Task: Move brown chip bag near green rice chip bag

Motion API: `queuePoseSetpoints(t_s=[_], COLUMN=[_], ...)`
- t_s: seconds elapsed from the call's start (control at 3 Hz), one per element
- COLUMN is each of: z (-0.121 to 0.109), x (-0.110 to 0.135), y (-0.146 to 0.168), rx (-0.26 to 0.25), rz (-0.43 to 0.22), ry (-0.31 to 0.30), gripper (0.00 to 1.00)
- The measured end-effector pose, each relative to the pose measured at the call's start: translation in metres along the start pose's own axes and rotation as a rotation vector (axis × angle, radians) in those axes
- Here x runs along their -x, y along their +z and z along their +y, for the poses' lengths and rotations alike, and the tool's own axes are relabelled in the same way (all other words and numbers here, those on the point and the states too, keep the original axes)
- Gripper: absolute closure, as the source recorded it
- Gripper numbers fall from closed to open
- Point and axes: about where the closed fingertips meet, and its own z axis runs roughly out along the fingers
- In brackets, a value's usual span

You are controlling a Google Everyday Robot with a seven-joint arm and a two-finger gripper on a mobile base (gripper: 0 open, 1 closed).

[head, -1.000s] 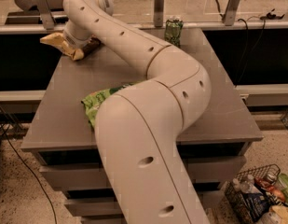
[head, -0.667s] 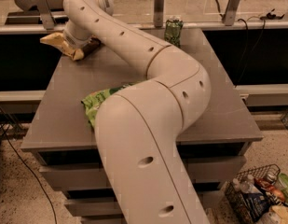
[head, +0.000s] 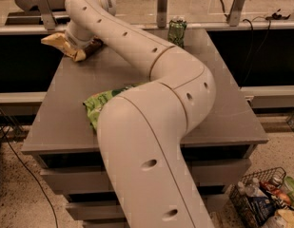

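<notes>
The brown chip bag [head: 65,45] lies at the table's far left corner, showing a dark brown side. My gripper [head: 82,44] sits right on top of it, partly hidden behind the wrist of my arm [head: 151,80]. The green rice chip bag [head: 100,103] lies flat near the table's front left, its right part covered by my arm.
A small green can [head: 177,31] stands at the table's far edge, right of the arm. The grey table [head: 222,94] has drawers below. A wire basket [head: 265,198] of items sits on the floor at the lower right. A rail with posts runs behind the table.
</notes>
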Motion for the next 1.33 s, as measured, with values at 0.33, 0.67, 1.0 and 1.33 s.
queuePoseSetpoints(t_s=[0.33,0.67,1.0,1.33], z=[0.000,0.000,0.000,0.001], x=[0.000,0.000,0.000,0.008], y=[0.000,0.000,0.000,-0.034], rx=[0.000,0.000,0.000,-0.009], rz=[0.000,0.000,0.000,-0.020], ry=[0.000,0.000,0.000,-0.021], gripper=[1.00,1.00,1.00,1.00])
